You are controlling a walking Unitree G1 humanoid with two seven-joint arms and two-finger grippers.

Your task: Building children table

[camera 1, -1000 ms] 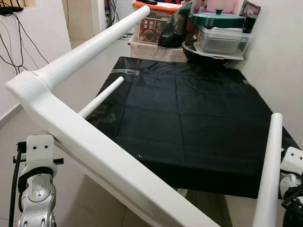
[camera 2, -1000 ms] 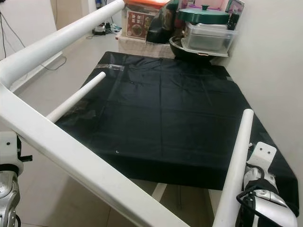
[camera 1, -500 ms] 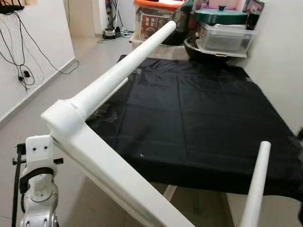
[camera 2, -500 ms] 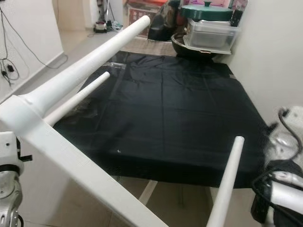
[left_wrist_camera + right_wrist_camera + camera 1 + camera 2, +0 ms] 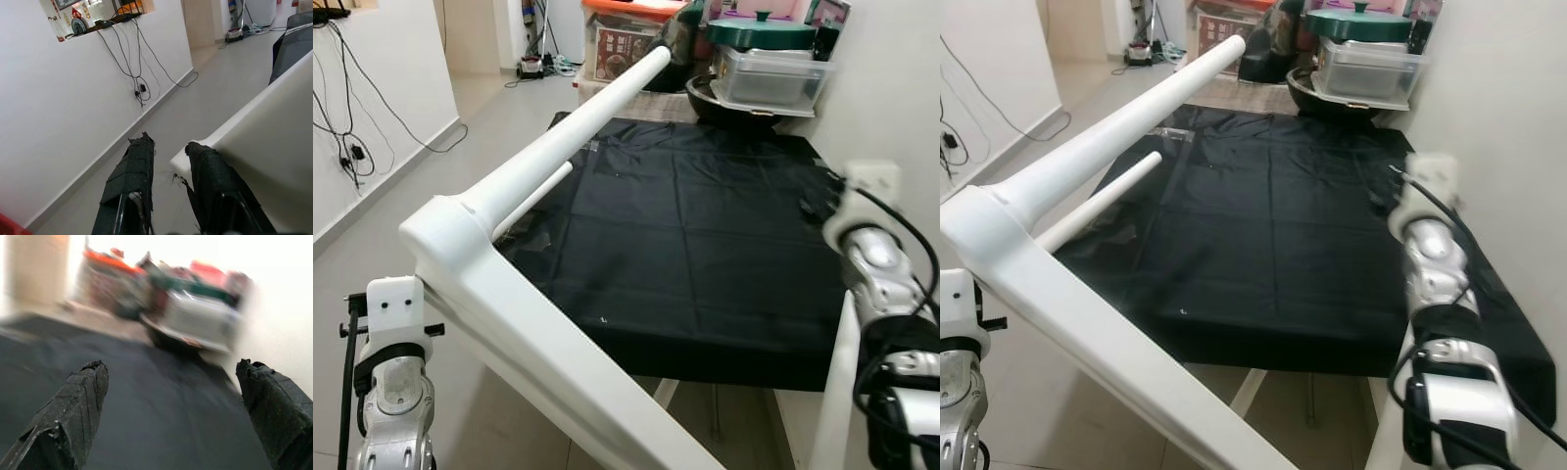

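The white children's table (image 5: pixel 538 343) lies tipped in front of me, its thick edge running across the near foreground. One long white leg (image 5: pixel 570 132) points away toward the far boxes, a second leg (image 5: pixel 534 198) shows behind it, and a third leg (image 5: pixel 835 392) rises at the near right. My left gripper (image 5: pixel 170 144) is under the table's near-left corner (image 5: pixel 264 161), slightly open, one finger against the white edge and nothing between the fingers. My right arm (image 5: pixel 873 259) is raised over the black sheet (image 5: pixel 705 235). My right gripper (image 5: pixel 172 366) is wide open and holds nothing.
At the sheet's far end stand a clear plastic box (image 5: pixel 771 78) under a green lid, a black bowl (image 5: pixel 724 110) and an orange-lidded box (image 5: pixel 628 44). A white wall (image 5: pixel 891 88) borders the right side. Cables (image 5: pixel 352 147) hang on the left wall above bare floor.
My right arm has swung up from low beside the right leg and now reaches forward over the sheet. The table frame tilted in the first half second. The left arm stayed put.
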